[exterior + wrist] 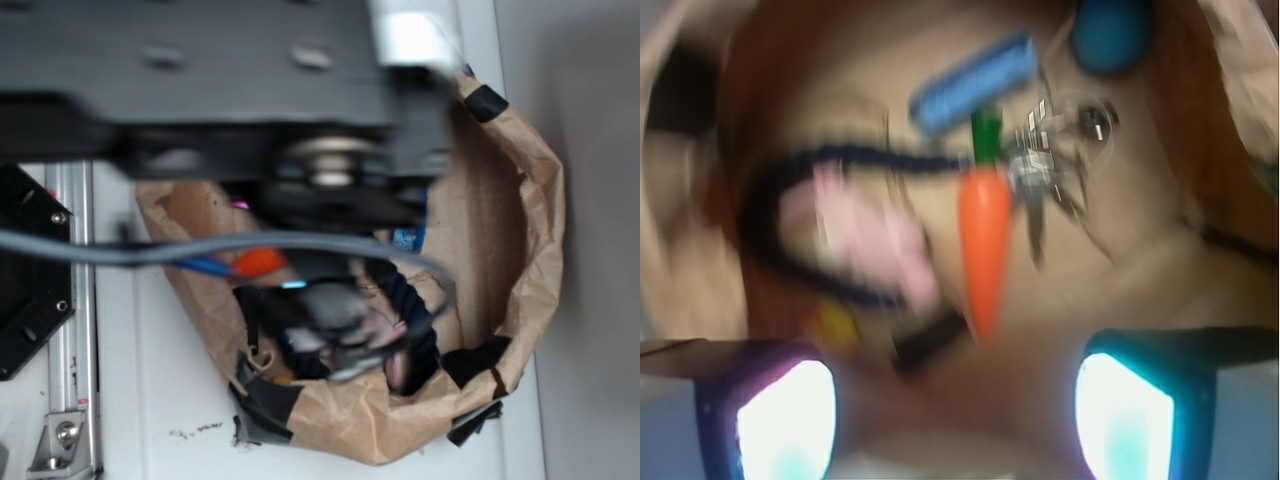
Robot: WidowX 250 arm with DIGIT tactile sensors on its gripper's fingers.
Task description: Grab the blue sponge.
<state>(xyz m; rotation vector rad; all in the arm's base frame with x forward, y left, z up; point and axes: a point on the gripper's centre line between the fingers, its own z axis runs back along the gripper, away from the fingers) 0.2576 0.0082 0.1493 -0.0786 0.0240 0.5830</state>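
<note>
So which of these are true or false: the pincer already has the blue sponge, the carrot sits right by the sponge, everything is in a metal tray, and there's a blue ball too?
1. The pincer holds the blue sponge. False: the sponge lies free, ahead of the open fingers.
2. The orange carrot has its green end next to the sponge. True.
3. The items lie in a metal tray. False: they lie in a brown paper bag.
4. A round blue ball sits near the sponge. True.
</note>
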